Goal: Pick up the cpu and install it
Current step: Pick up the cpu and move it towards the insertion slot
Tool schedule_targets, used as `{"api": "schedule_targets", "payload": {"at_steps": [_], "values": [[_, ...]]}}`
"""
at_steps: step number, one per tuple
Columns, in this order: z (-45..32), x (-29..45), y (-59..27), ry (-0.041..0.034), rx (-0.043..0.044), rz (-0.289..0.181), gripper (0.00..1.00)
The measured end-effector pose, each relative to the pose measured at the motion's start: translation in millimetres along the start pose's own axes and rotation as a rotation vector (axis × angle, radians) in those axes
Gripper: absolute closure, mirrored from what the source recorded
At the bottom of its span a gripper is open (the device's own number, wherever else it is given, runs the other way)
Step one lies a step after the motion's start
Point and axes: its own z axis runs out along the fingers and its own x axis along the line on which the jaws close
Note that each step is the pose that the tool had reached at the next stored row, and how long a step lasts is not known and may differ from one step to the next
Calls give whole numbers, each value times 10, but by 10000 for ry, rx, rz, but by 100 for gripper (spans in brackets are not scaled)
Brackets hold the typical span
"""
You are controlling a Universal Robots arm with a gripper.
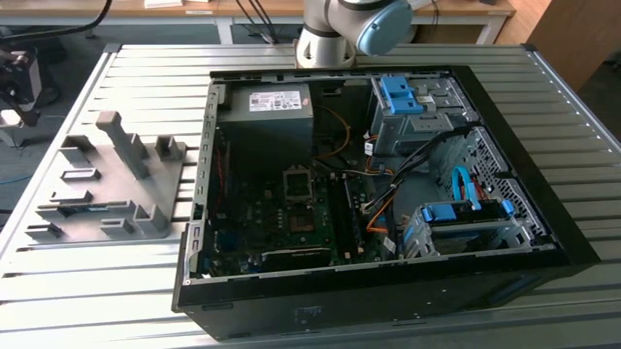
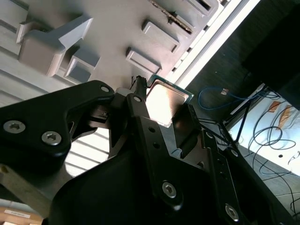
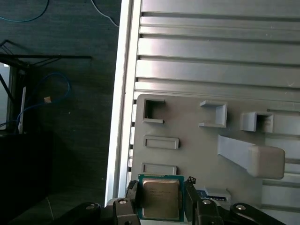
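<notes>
Student: Fixture [image 1: 107, 182] at the exterior view's left: what was it?

Tutor: A grey moulded holder with upright posts and shallow pockets, lying flat on the slatted metal bench [image 1: 572, 94]. Right of it stood the open computer case [image 1: 339, 309], its motherboard [image 1: 291, 218] facing up, with a grey power supply [image 1: 267, 120] in the far corner and blue-tabbed drive cages [image 1: 403, 102] along the right side. The arm [image 1: 339, 29] rose beyond the case's far wall.

Student: Where was the cpu?

Tutor: In both wrist views the cpu [image 3: 161, 199] sat in the gripper [image 3: 161, 193], whose black fingers [image 3: 132, 194] pressed against two opposite edges, clamping it. The chip's dull metal face was turned toward the cameras. In the second wrist view the cpu [image 2: 165, 101] was seen against the holder's pockets, near the bench's pale rim and the dark floor [image 2: 225, 65] beyond; it was outside the case.
</notes>
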Motion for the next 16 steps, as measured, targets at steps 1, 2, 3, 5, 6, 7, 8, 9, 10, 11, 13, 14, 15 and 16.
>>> {"api": "schedule_targets", "payload": {"at_steps": [1,2,3,5,6,7,8,9,10,11,13,14,15,16], "values": [[-25,2,1,1,0,0,53],[-52,4,2,0,0,1,53],[-78,6,3,0,0,0,53],[-133,10,5,1,0,1,53],[-158,12,6,1,0,1,53],[-181,14,7,0,0,0,53],[-204,16,8,0,0,1,53],[-228,17,9,0,0,0,53],[-253,20,10,1,0,1,53],[-277,21,11,1,1,0,53],[-299,23,12,1,0,1,53],[-298,23,11,-1,-2,0,53],[-299,23,12,-1,-1,0,53],[-298,23,12,-2,-1,0,53]]}}
